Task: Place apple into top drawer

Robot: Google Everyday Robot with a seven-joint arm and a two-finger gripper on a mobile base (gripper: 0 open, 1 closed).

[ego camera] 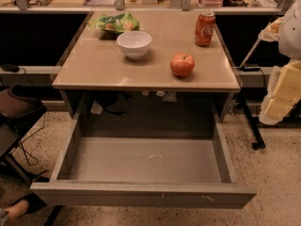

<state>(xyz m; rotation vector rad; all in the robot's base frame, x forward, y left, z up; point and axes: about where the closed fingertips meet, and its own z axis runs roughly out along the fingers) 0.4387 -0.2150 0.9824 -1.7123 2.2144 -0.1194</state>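
Red soda can (205,28), back right of table (94,65): white Coca-Cola script running down its side. Green chip bag (114,22): print too small to read. Gripper (278,100) at right edge, beside the table.

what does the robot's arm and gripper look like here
Only a slice shows at the right edge: a white, rounded arm above, and the gripper below it in pale cream, blocky, flat-faced pieces. No cables or markings visible on them.
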